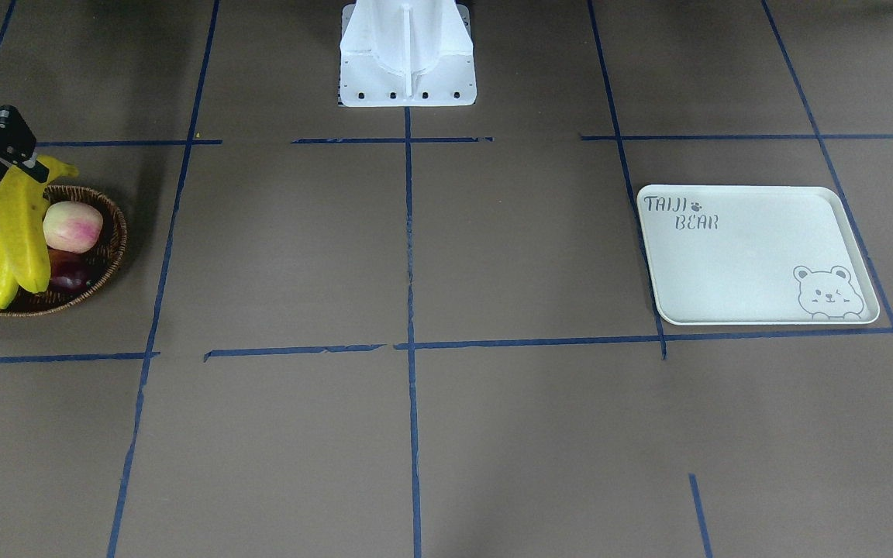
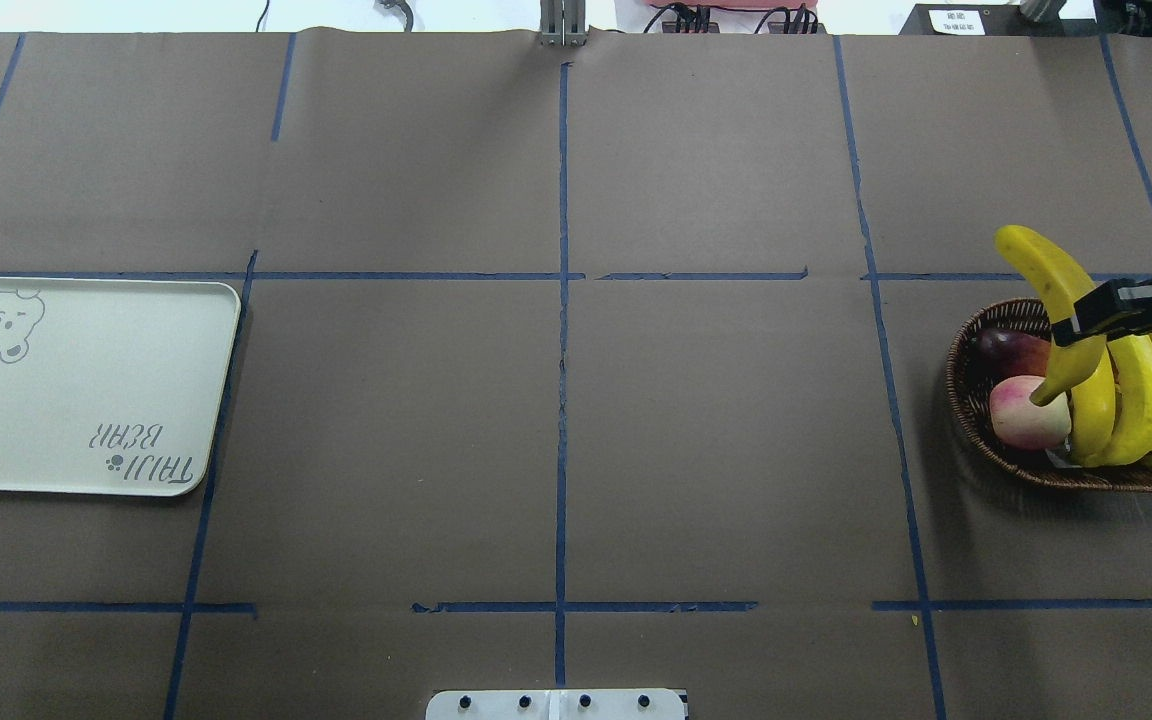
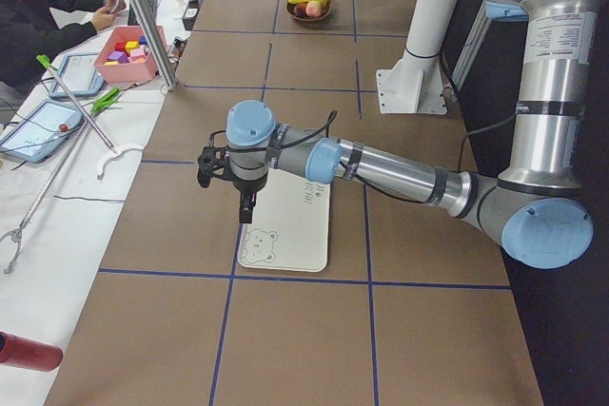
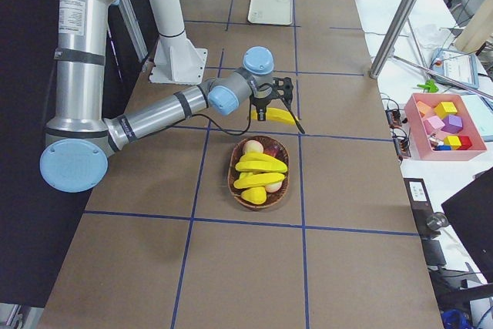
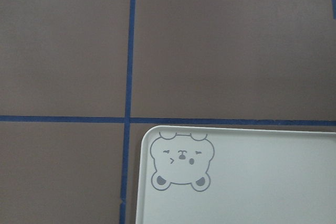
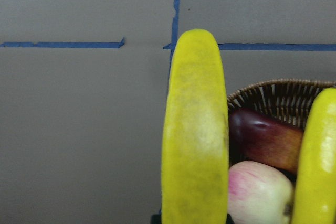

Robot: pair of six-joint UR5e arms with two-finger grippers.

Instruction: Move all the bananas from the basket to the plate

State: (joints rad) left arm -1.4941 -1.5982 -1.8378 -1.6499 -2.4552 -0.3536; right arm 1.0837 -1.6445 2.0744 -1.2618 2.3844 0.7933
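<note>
Yellow banana [image 2: 1041,265] is pinched near its stem end by the right tool [image 2: 1071,328] above the basket [image 2: 956,372], long axis 12-to-6 overhead. The plate [image 2: 86,420] lies well apart at 9 o'clock, nearer the left tool [image 3: 245,211], whose state, open or closed, cannot be told.

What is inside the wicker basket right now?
The basket holds three bananas, a pink-white peach and a dark red fruit. The right gripper holds a fourth banana in the air. Whatever lies under the bananas is covered.
</note>
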